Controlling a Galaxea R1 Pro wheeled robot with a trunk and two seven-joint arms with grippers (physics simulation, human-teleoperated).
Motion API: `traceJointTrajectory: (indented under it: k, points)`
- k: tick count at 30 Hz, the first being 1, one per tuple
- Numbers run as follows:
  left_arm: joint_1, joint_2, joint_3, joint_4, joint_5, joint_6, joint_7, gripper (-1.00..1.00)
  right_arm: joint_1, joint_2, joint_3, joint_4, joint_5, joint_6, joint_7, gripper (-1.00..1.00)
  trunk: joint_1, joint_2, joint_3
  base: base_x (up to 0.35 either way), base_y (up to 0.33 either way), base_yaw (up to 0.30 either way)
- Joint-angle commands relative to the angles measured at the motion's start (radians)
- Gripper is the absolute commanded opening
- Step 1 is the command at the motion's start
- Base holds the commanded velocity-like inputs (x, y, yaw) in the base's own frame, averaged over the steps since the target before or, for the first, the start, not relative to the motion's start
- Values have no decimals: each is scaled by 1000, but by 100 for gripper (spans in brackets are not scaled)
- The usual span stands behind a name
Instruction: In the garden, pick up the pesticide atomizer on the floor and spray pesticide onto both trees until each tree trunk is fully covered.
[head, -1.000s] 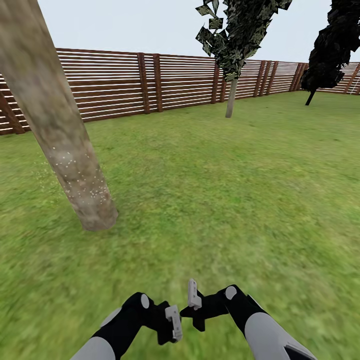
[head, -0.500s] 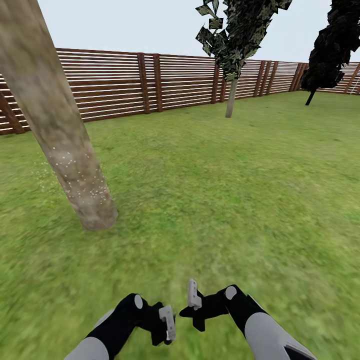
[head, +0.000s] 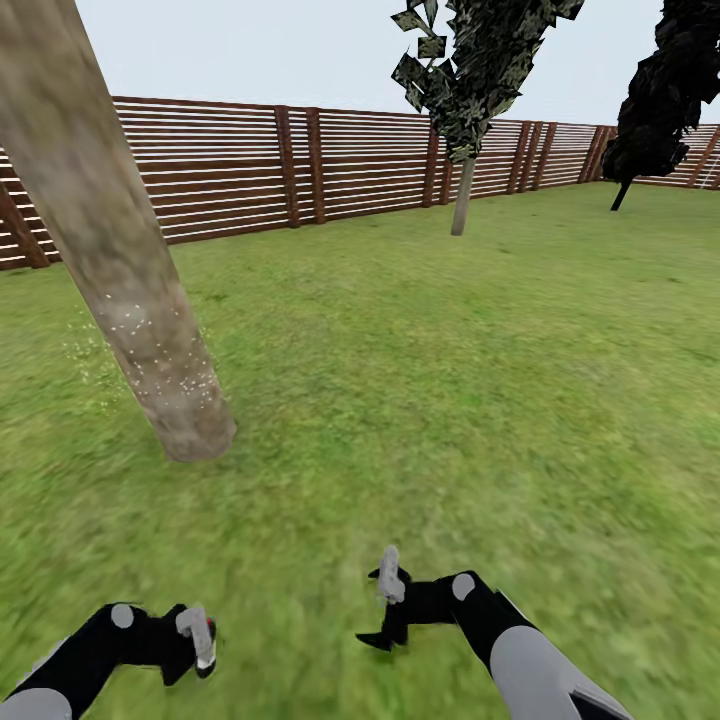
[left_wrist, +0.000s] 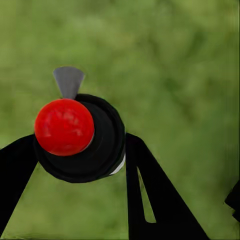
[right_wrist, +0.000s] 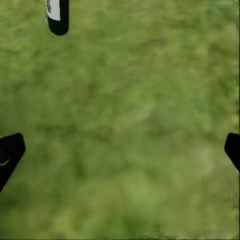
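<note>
L gripper (left_wrist: 80, 155): clamped on atomizer (left_wrist: 75, 137), red cap twd cam.
R gripper (right_wrist: 120, 150): fingers apart, empty.
Near trunk (head: 120, 270): fwd-left of L arm; specks low only.
Far trunk (head: 462, 195): well apart, by fence (head: 250, 170).

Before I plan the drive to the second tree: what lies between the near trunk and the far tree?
In the head view, only open grass lies between the near trunk and the far tree; nothing stands on that stretch.
</note>
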Motion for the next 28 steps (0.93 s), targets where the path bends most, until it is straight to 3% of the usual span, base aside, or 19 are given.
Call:
traceJointTrajectory:
  k: [1,2,3,4,5,6,8,10,13,17,28]
  points:
    - [0,-3,121,1,0,-11,17,-100,2,0,-18,7,0,0,-116,100,0,0,0,0,0,0]
    - [0,-8,296,9,2,-22,73,-100,9,-15,-61,24,0,0,-275,100,0,0,0,0,0,0]
    - [0,-11,378,23,2,-26,113,-100,16,-30,-92,32,0,0,-351,100,0,0,0,0,0,0]
    - [0,-13,506,62,3,-33,195,-100,42,-50,-159,42,0,0,-479,100,0,0,0,0,0,0]
    - [1,-16,637,124,4,-75,295,-100,77,-62,-251,47,0,0,-619,100,0,0,0,0,0,0]
    - [13,-17,782,214,6,-190,433,-100,127,-68,-371,50,0,-2,-787,100,0,0,0,0,0,0]
    - [87,-19,903,298,10,-388,636,-100,209,-72,-494,53,-1,-37,-998,100,0,0,0,0,0,0]
    - [143,-23,942,321,44,-496,739,-100,268,-71,-533,64,-1,-145,-1126,100,0,0,0,0,0,0]
    - [183,-25,956,356,87,-536,779,-100,298,-70,-544,140,1,-231,-1210,100,0,0,0,0,0,0]
    - [192,-26,959,364,96,-539,787,-100,306,-74,-546,246,4,-247,-1224,100,0,0,0,0,0,0]
    - [193,-27,959,402,93,-539,787,-100,344,-75,-545,261,3,-241,-1224,100,0,0,0,0,0,0]
